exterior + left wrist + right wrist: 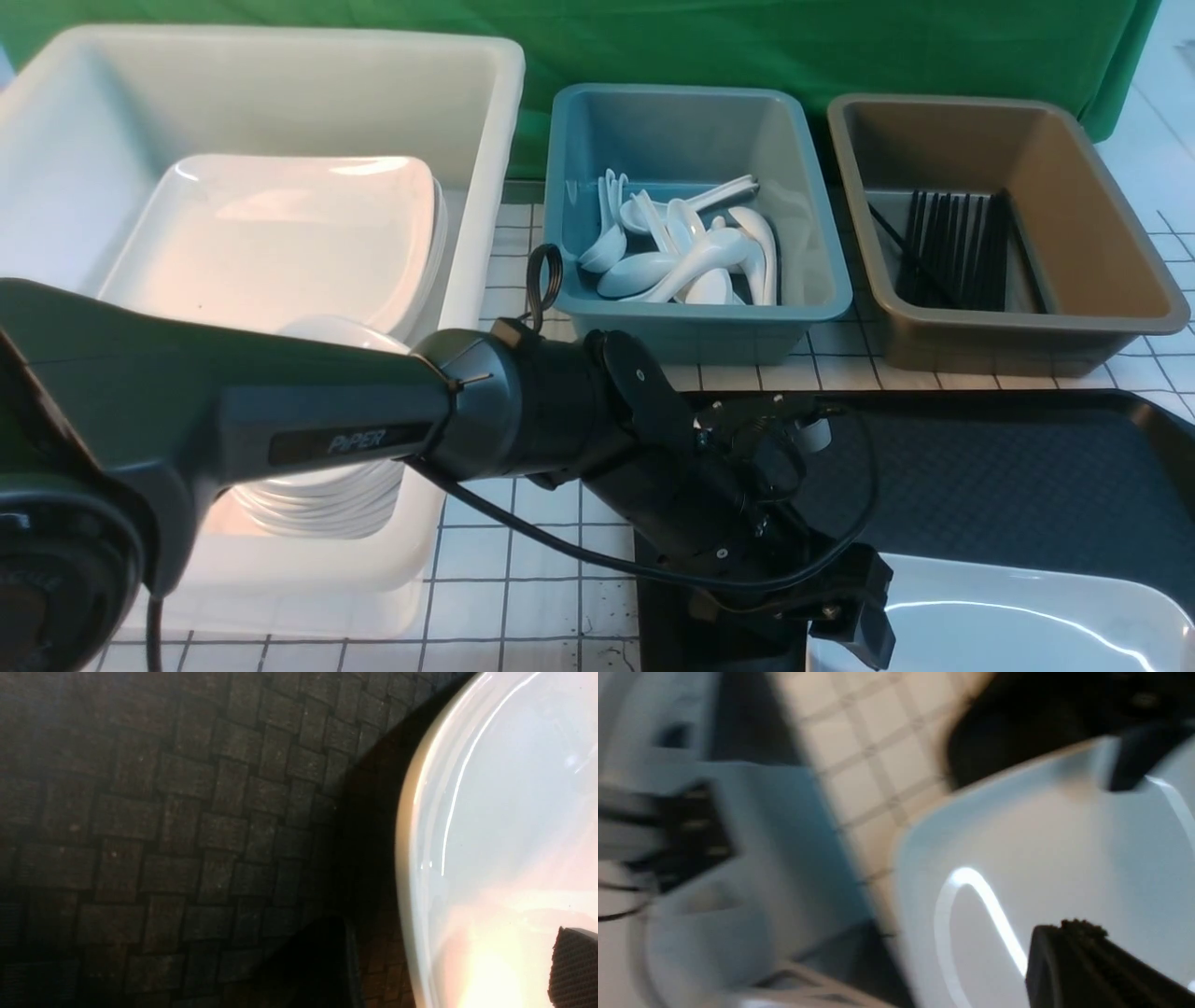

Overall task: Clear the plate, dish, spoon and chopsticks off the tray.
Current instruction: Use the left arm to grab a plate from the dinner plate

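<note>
The large white plate (1013,611) lies on the near part of the black tray (1027,467). My left gripper (845,616) is at the plate's left rim. In the left wrist view it (455,970) is open astride the rim (420,858), with one pad (577,970) over the plate and the other outside it. In the blurred right wrist view my right gripper (1034,970) is shut and held well above the plate (1041,835), not touching it. No dish, spoon or chopsticks show on the visible tray.
A big white tub (280,75) at the left holds stacked plates (280,233) and dishes. A teal bin (691,308) holds several white spoons. A brown bin (999,317) holds black chopsticks (952,247). The checkered table (523,551) lies between the tub and the tray.
</note>
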Controlling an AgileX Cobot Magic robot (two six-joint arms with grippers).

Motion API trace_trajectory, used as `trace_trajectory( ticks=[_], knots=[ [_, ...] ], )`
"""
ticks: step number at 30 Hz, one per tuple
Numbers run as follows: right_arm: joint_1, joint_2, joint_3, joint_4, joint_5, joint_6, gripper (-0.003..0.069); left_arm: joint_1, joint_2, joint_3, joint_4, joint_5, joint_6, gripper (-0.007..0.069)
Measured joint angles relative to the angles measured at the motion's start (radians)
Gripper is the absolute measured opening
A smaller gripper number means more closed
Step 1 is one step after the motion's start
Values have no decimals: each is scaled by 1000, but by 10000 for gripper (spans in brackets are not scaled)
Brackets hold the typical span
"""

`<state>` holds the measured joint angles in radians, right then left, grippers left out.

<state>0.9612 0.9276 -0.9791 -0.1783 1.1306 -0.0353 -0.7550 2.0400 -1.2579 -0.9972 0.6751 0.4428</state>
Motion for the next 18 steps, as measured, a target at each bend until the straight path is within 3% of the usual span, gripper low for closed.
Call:
trace_trajectory(
  ticks=[3,7,11,14,18],
  knots=[
    [-99,36,0,-134,0,15,30,0,0,0,0,4,0,559],
    [-316,53,5,-162,-1,-56,30,0,0,0,4,6,-1,559],
    [-667,98,32,-97,-2,-160,30,0,0,0,4,9,0,559],
    [-870,177,47,-40,-3,-121,30,0,0,0,4,9,0,557],
    [-1006,269,52,-15,-3,-46,30,0,0,0,5,10,0,557]
  ],
)
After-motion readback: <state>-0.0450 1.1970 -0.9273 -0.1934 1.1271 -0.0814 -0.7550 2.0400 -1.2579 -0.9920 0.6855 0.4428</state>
